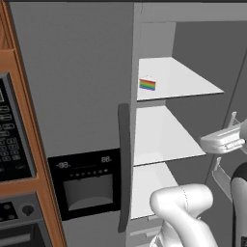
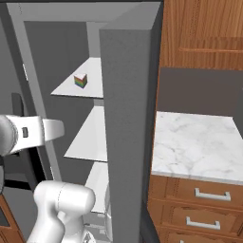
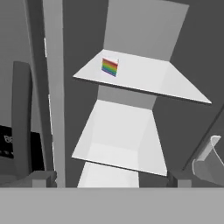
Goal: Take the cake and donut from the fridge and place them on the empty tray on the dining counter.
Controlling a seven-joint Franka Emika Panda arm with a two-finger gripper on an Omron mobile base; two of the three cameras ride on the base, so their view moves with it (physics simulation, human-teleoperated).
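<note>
The fridge [image 1: 82,82] stands with its right door swung open and its white shelves bare to view. The cake [image 1: 147,84], a small rainbow-striped wedge, sits near the front left of the upper shelf [image 3: 144,74]; it also shows as the cake [image 2: 80,80] and the cake [image 3: 110,67]. My gripper [image 3: 111,179] is open with nothing between its fingertips, in front of the fridge at about the middle shelf's height and well short of the cake. My white hand [image 1: 223,140] hovers right of the shelves. The donut, the tray and the dining counter are out of view.
The fridge's open door [image 2: 126,118] stands edge-on between the shelves and a marble counter with wooden drawers [image 2: 194,142]. A door bin [image 3: 210,162] is close on my right. A black microwave panel [image 1: 9,140] in wood cabinetry stands left of the fridge's dispenser [image 1: 87,185].
</note>
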